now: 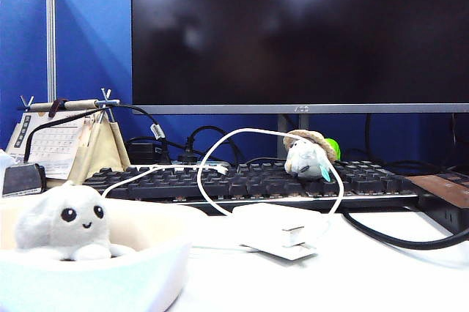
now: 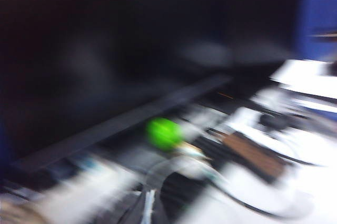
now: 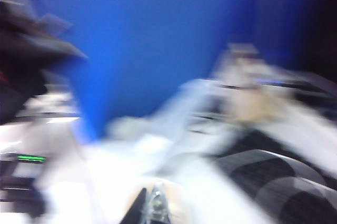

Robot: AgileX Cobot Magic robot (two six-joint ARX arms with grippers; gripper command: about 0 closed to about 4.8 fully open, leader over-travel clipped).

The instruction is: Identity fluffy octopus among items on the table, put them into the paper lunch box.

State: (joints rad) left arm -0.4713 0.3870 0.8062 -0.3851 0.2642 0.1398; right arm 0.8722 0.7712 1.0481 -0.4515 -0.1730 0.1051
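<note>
Sitting in box: the fluffy octopus (image 1: 67,222) rests upright inside the paper lunch box (image 1: 139,272), eyes facing the exterior camera, tentacles on the box floor.
Step in hand: judged from this, the placing looks done; no arm appears in the exterior view, so the step seems to be the pull-away after the drop.
Right gripper: its fingertips (image 3: 152,208) show only as a dark blurred wedge in the right wrist view; the jaws are pressed together with nothing visible between them. The octopus cannot be made out beyond those tips in the smear.
Left gripper: its fingertips show only faintly at the bottom of the left wrist view, which is smeared by motion; it is clenched shut on nothing.
Ahead of the left wrist camera: a green blob (image 2: 164,132) and dark keyboard shapes, all blurred.
Other items: a straw-hatted plush (image 1: 309,154) lies on the keyboard (image 1: 249,179), well apart from the box; a white power adapter (image 1: 282,230) with looping cable lies between them.
Next move: probably only parking both arms clear, since no second octopus is visible.
</note>
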